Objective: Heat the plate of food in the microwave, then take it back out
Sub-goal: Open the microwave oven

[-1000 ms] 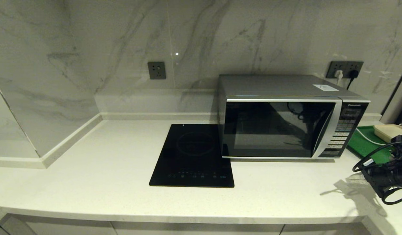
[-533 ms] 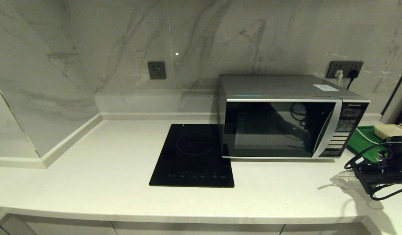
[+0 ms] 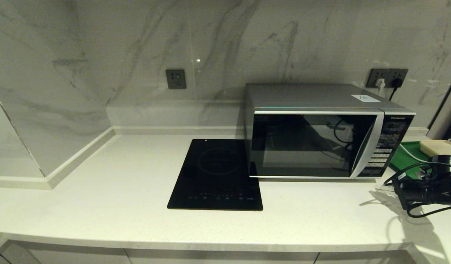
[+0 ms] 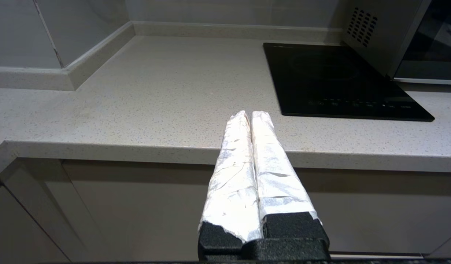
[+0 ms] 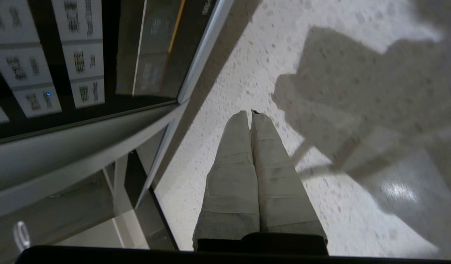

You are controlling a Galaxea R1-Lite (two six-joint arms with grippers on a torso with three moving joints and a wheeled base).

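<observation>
Big silver-grey box microwave (image 3: 320,132) w/ dark glass door, far right on counter, door shut. Plate not visible. Right gripper (image 5: 251,113) pinched closed, empty, near its button panel; left gripper (image 4: 250,114) closed, parked. Microwave prob heavy, rigid; door glass slick, so work the door's right edge.

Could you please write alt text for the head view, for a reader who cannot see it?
A silver microwave with its dark door closed stands on a pale counter, and the right gripper hangs near the button panel's lower corner. A black induction hob lies left of it; a green tray sits to its right.
</observation>
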